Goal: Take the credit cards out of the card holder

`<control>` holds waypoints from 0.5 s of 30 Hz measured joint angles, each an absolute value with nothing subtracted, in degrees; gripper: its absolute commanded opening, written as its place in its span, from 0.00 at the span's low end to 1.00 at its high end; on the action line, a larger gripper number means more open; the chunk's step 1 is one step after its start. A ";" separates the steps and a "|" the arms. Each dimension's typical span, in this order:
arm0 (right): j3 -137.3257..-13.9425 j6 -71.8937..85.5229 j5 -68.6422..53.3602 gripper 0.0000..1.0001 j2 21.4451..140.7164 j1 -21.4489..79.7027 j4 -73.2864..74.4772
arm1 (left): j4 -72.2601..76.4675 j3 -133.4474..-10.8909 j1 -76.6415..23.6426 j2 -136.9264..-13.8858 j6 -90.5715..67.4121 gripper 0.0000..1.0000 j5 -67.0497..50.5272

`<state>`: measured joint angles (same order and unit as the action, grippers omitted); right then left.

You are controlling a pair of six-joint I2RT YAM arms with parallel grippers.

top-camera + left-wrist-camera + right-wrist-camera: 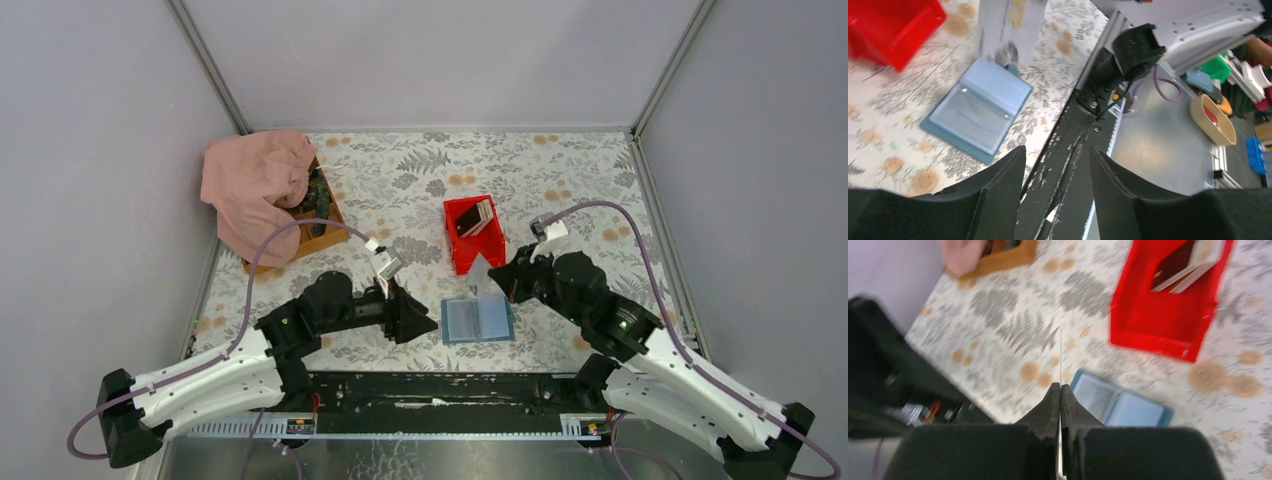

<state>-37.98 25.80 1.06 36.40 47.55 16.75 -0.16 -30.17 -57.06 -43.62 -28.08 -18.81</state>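
While the right gripper (1060, 387) is clenched, its two fingers pressed flat together, a thin card (1060, 352) stands pinched between them. The wrist view shows the card edge-on, as a pale line rising past the fingertips. From above, that card hangs over the table (560, 170) between the bin (462, 258) and the wallet (478, 320), lifted clear of both.

The left gripper (1058, 155) has its jaws parted by a moderate gap and grasps nothing. Only the dark rail at the table's near edge shows between its fingers. It is raised well above the table, just beside the wallet's left edge, with its tips pointing toward the wallet but apart from it in the wrist view.

The wallet lies open and flat near the table's front edge, between the two grippers, with its clear sleeves facing up. Whether any card is left in the sleeves cannot be told.

The red bin stands just behind the wallet. Several cards (476, 217), dark and pale, lean on edge inside it toward its right wall.

At the far left, a pink cloth (255, 185) is draped over part of a wooden tray (322, 232), well apart from both grippers.
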 measured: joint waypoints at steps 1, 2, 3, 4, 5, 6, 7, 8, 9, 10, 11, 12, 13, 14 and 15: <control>-37.78 25.50 4.21 0.00 37.54 47.55 14.92 | -0.93 -29.47 -57.06 -42.37 -28.36 0.60 -17.45; -37.23 25.02 7.40 0.00 38.89 47.57 12.19 | -1.63 -28.40 -57.06 -40.99 -28.75 0.64 -15.81; -36.60 24.47 10.00 0.00 39.92 47.55 9.67 | -2.35 -27.49 -57.06 -40.03 -29.12 0.68 -14.28; -35.59 23.57 12.69 0.00 41.12 47.55 6.37 | -3.14 -26.59 -57.06 -39.29 -29.45 0.72 -13.15; -34.48 22.57 15.03 0.00 42.35 47.55 3.11 | -3.79 -25.74 -57.06 -38.70 -29.85 0.75 -11.79; -33.34 21.23 17.58 0.00 43.77 47.55 -0.49 | -4.49 -24.77 -57.06 -38.00 -30.22 0.77 -10.13; -32.67 19.94 19.70 0.00 45.34 47.57 -3.42 | -5.21 -24.05 -57.06 -37.32 -30.50 0.78 -8.73; -32.49 18.61 21.58 0.00 47.16 47.55 -5.91 | -5.80 -23.46 -57.06 -36.51 -30.74 0.79 -7.20; -32.51 17.21 23.42 0.00 49.25 47.55 -8.86 | -6.28 -22.94 -57.06 -35.57 -30.98 0.79 -5.80; -32.82 15.88 24.84 0.00 51.53 47.55 -11.62 | -6.61 -22.37 -57.06 -34.30 -31.27 0.79 -4.10; -33.43 14.46 26.30 0.00 54.13 47.55 -14.24 | -6.76 -22.09 -57.06 -33.34 -31.40 0.80 -2.92; -34.04 13.54 26.98 0.00 56.12 47.51 -15.90 | -6.85 -21.82 -57.06 -32.29 -31.57 0.80 -1.52; -35.11 12.51 27.90 0.00 58.72 47.42 -17.78 | -6.85 -21.61 -57.06 -31.33 -31.66 0.80 -0.25; -36.62 11.62 28.56 0.00 61.73 47.24 -19.88 | -6.81 -21.37 -57.06 -30.33 -31.79 0.80 1.21; -38.06 11.18 29.15 0.00 64.38 46.92 -21.32 | -6.85 -21.28 -57.06 -29.82 -31.83 0.81 2.11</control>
